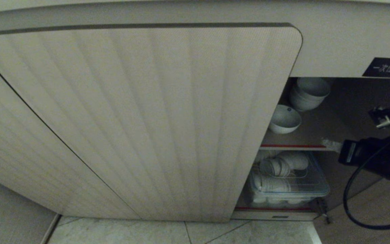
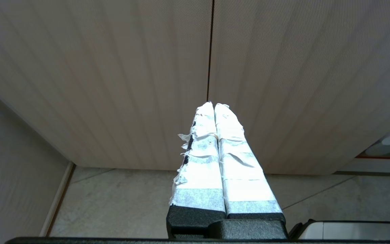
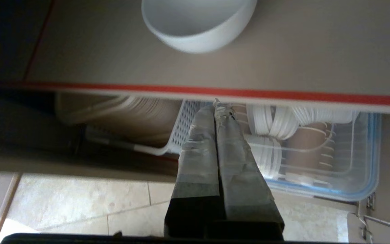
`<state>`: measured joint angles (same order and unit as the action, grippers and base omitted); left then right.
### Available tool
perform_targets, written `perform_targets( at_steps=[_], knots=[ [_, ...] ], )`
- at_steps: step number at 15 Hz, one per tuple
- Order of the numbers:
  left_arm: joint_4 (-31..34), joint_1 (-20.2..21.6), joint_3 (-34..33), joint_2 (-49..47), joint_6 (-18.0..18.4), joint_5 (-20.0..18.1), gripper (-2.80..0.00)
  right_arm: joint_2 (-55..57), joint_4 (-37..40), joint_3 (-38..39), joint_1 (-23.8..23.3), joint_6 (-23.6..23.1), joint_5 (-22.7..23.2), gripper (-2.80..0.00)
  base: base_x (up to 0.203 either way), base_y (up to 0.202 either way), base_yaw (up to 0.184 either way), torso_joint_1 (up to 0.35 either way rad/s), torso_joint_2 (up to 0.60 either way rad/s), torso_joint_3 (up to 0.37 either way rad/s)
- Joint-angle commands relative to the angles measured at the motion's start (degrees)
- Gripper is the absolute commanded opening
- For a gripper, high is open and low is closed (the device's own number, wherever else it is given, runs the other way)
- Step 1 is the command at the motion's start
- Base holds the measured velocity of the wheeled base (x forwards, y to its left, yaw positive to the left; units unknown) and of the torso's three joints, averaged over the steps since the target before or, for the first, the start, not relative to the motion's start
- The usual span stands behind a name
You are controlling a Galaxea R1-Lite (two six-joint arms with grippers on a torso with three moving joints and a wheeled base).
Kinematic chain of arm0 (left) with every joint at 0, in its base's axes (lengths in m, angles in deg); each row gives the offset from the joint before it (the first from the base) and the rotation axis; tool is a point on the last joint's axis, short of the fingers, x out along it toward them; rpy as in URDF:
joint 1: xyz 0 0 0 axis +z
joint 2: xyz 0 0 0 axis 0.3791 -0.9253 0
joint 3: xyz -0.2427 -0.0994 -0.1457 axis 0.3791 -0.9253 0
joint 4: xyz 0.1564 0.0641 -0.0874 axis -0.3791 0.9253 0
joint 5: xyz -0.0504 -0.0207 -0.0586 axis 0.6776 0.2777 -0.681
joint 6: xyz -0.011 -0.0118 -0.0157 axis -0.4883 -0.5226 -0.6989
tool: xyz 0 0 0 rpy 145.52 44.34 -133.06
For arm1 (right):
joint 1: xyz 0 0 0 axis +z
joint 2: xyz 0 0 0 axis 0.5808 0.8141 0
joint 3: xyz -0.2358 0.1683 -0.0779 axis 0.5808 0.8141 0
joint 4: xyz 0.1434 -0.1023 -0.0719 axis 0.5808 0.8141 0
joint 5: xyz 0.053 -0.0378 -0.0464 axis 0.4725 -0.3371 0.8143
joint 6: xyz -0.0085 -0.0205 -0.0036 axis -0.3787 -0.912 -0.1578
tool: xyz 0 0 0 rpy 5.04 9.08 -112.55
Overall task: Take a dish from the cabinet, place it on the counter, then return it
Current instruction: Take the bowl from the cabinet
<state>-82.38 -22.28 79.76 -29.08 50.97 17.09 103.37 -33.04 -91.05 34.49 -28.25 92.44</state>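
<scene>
My right gripper is clenched on nothing, its taped fingers pressed together just in front of the red edge of the brown upper shelf in the low beige ribbed cabinet. In the head view this arm enters at three o'clock, outside the open compartment. The small round white ceramic dish sits upright on that upper shelf, at twelve o'clock from my fingertips in the right wrist view, apart from them. A stack of white bowls stands behind it. Below, a clear plastic bin holds white crockery. My left gripper is clenched too, empty, facing the closed ribbed doors.
</scene>
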Motion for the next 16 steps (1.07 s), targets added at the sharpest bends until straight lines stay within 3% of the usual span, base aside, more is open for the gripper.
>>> perform_targets(
  at_steps=[1,16],
  knots=[
    [-0.02,0.0,0.0,0.02,-0.01,0.0,-2.8,2.69,-0.4,-2.13,1.37,0.78,-0.93,-2.8,0.0,0.0,0.0,0.0,0.0,0.0],
    [-0.02,0.0,0.0,0.02,-0.01,0.0,-2.8,11.25,-5.99,-9.46,5.21,1.33,-16.11,-2.8,0.0,0.0,0.0,0.0,0.0,0.0]
  ],
)
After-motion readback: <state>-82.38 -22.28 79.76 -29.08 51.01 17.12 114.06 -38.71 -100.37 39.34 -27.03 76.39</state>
